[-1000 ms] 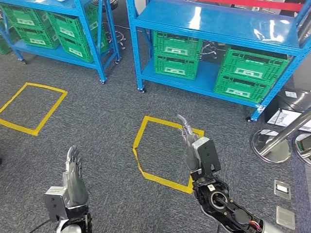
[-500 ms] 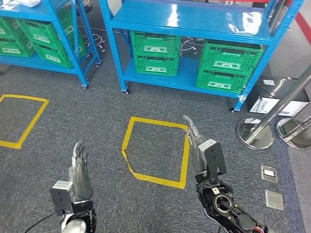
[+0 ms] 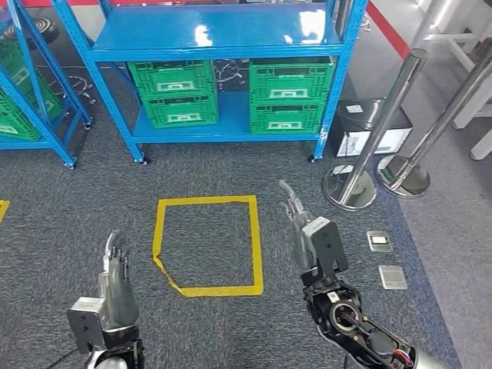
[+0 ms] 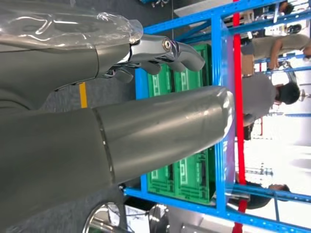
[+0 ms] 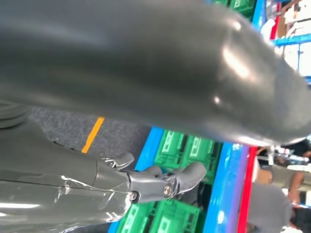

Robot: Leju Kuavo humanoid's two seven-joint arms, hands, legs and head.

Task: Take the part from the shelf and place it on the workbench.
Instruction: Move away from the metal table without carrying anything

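A blue metal shelf (image 3: 214, 34) stands straight ahead, its upper board showing glossy blue with light glare. Two stacks of green crates (image 3: 174, 92) (image 3: 290, 94) sit on its lower board. My left hand (image 3: 116, 280) hangs low at the left with fingers stretched forward, holding nothing. My right hand (image 3: 299, 223) is raised at the right over the grey carpet, fingers also straight and apart, with nothing in it. In the left wrist view the left hand's fingers (image 4: 165, 48) point toward the shelf and crates (image 4: 190, 174). The right wrist view shows the right hand's fingers (image 5: 161, 183) stretched before green crates (image 5: 183, 150).
A yellow tape square (image 3: 206, 288) marks the carpet between me and the shelf. Two steel stanchions (image 3: 377, 127) (image 3: 440, 123) and a black box (image 3: 365, 127) stand at the right, with floor plates (image 3: 380, 241) near them. Another blue shelf (image 3: 29, 84) is at the left. People (image 4: 264, 92) stand behind the shelf.
The whole picture has shifted: the camera has turned, so the shelf and the yellow square now lie nearly centred ahead. Both hands keep the same pose.
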